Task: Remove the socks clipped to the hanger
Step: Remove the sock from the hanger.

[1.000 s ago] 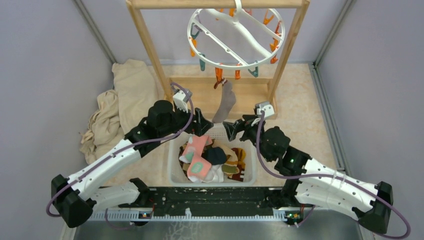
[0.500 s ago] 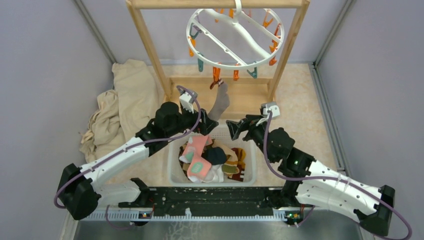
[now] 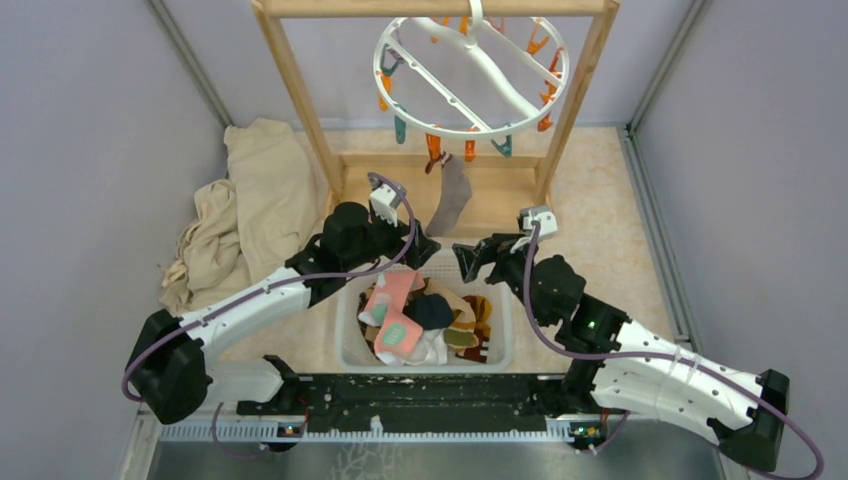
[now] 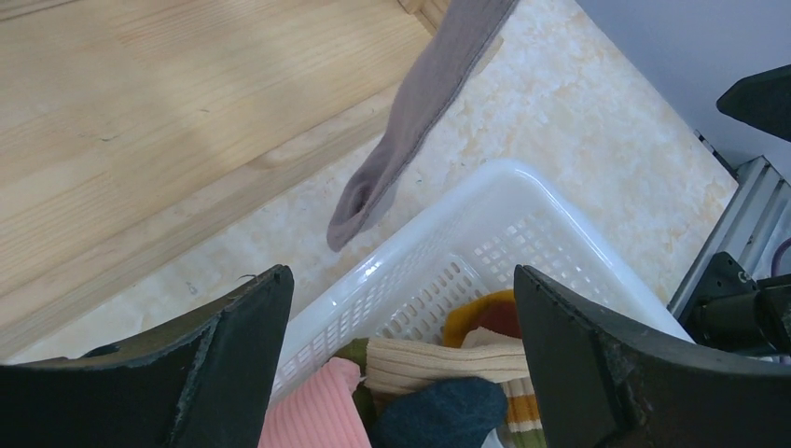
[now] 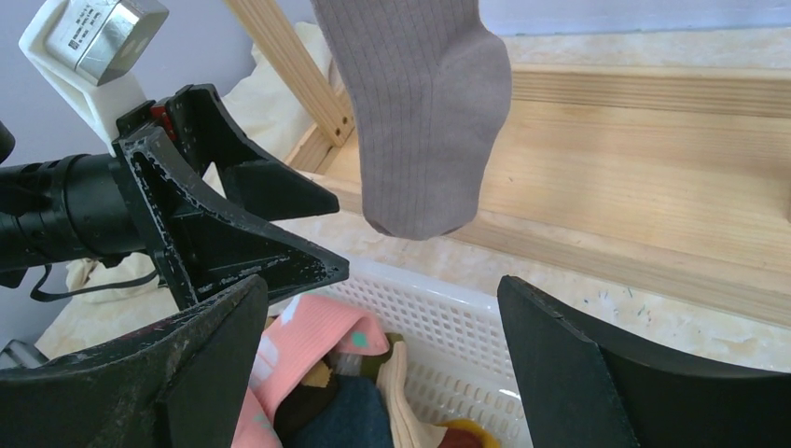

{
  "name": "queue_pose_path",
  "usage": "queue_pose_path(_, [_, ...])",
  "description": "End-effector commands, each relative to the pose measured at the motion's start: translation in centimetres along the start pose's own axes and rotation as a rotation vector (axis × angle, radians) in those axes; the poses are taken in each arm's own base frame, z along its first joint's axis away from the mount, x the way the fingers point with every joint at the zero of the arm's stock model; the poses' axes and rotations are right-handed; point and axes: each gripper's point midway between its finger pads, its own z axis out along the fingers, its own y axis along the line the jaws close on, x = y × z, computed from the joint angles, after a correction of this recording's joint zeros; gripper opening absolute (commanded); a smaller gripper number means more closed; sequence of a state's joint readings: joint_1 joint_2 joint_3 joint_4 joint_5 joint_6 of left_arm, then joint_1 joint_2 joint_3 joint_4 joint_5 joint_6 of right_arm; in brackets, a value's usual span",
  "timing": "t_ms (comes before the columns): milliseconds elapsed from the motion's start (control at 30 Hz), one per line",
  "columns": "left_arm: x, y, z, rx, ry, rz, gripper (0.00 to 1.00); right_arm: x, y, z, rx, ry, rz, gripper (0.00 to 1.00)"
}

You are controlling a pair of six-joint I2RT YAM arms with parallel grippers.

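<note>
The hanger [image 3: 470, 75], a white ring with orange and teal clips, hangs from the wooden frame. One grey sock [image 3: 452, 197] dangles from an orange clip [image 3: 436, 150] at its near edge. My left gripper [image 3: 428, 246] is open just below and left of the sock's toe, touching nothing. In the left wrist view the grey sock [image 4: 410, 103] hangs above and ahead of the open left gripper [image 4: 401, 275]. My right gripper [image 3: 463, 262] is open too, below and right of the toe. From the right wrist the grey sock [image 5: 420, 112] hangs above the empty right gripper [image 5: 382, 285].
A white perforated basket [image 3: 346, 330] under both grippers holds several socks, a pink sock [image 3: 392, 298] and a navy sock [image 3: 432, 311] among them. The wooden frame [image 3: 300, 90] and its base board [image 3: 500, 190] stand behind. A beige cloth [image 3: 250, 200] lies at the left.
My left arm has reached forward and right, closer to the hanging grey sock. The sock and ring swayed slightly. The right arm held almost still.
</note>
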State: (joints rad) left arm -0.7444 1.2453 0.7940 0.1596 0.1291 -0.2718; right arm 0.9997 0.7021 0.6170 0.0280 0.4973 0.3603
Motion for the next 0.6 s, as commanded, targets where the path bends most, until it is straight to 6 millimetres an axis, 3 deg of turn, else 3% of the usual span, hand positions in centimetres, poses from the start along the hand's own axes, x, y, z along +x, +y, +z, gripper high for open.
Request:
queue_pose_path(0, [-2.18, -0.78, 0.08, 0.029, -0.071, 0.034, 0.91, -1.71, 0.72, -0.23, -0.018, -0.041, 0.032, 0.94])
queue_pose_path(567, [-1.47, -0.4, -0.16, 0.018, -0.065, 0.04, 0.81, -1.19, 1.06, 0.24, -0.024, -0.027, 0.035, 0.94])
